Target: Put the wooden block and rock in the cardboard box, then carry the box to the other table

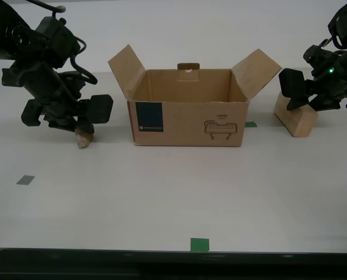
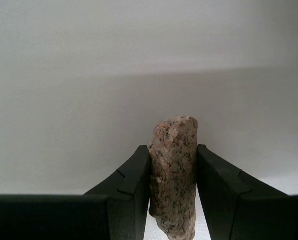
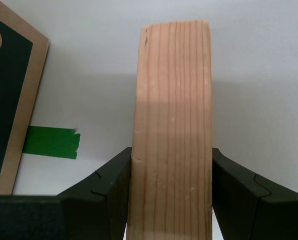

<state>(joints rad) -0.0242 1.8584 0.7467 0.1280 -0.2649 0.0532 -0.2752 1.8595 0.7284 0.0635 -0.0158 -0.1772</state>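
Note:
The cardboard box stands open in the middle of the table, flaps spread, teal label and "HAND" drawing facing me. At the exterior view's left, my second gripper is shut on the speckled pinkish rock, which hangs down to the tabletop. In the second wrist view the rock is pinched between both black fingers. At the exterior view's right, my first gripper is shut on the pale wooden block, which sits tilted at the table surface. The block fills the jaws, the box's label corner beside it. The other table is out of view.
Green tape marks lie near the table's front edge and beside the box, the latter also as green tape. A grey tape mark lies at the exterior view's left. The dark front edge bounds the table.

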